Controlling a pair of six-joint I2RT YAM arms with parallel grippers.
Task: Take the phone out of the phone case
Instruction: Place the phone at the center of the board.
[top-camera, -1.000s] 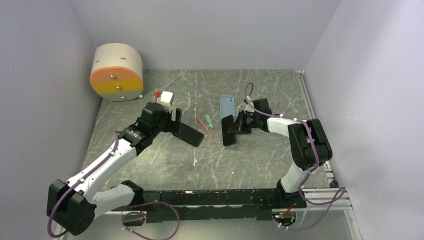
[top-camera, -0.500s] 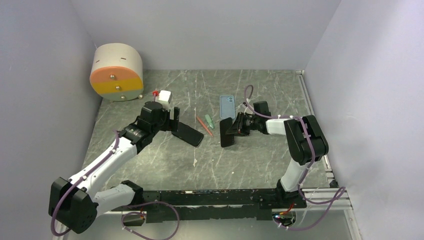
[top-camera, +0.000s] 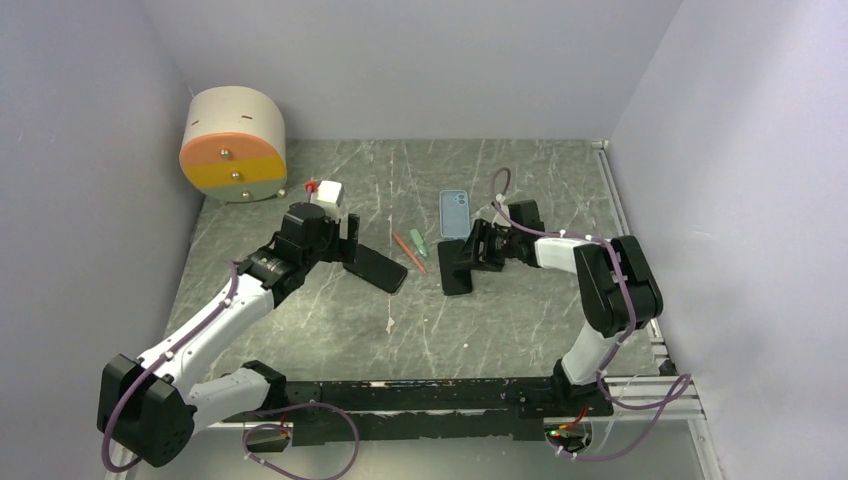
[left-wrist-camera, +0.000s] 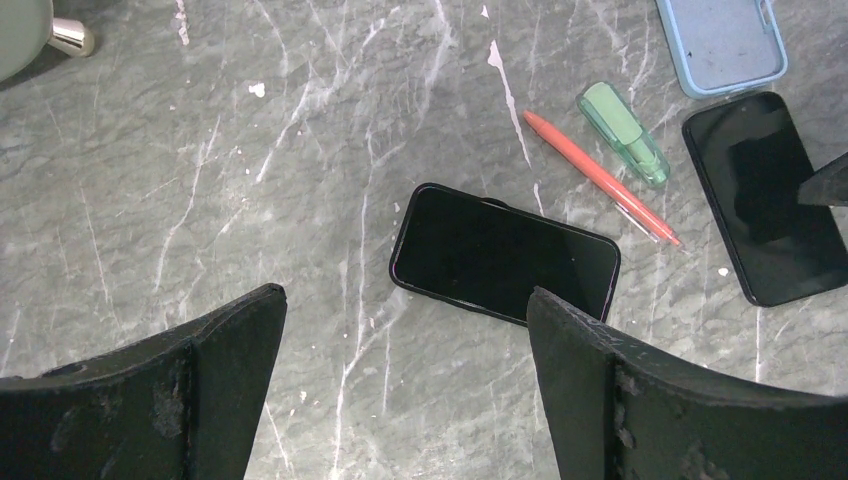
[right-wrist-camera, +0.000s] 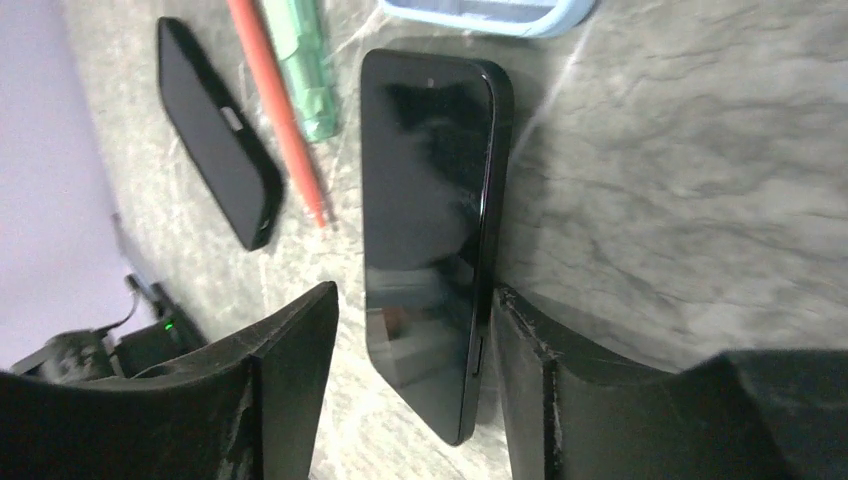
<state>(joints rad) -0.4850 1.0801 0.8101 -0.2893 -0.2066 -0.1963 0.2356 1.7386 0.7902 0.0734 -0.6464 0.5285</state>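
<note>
A black phone (top-camera: 456, 265) lies flat, screen up, on the marble table just in front of the empty light blue phone case (top-camera: 455, 212). My right gripper (top-camera: 478, 248) is low at the phone's right side and open. In the right wrist view the phone (right-wrist-camera: 425, 220) lies between the spread fingers, one finger (right-wrist-camera: 530, 340) against its edge, and the case (right-wrist-camera: 490, 15) is beyond it. My left gripper (left-wrist-camera: 405, 375) hangs wide open and holds nothing, above a second dark phone (left-wrist-camera: 503, 254). The case (left-wrist-camera: 722, 45) also shows there.
An orange-red pen (top-camera: 409, 250) and a green marker (top-camera: 418, 243) lie between the two phones. A round cabinet (top-camera: 233, 143) with orange and yellow drawers stands at the back left. Walls close in on both sides.
My right gripper has opened and let go of the black phone, which was held tilted up on its edge and now lies flat. The left arm has barely moved.
</note>
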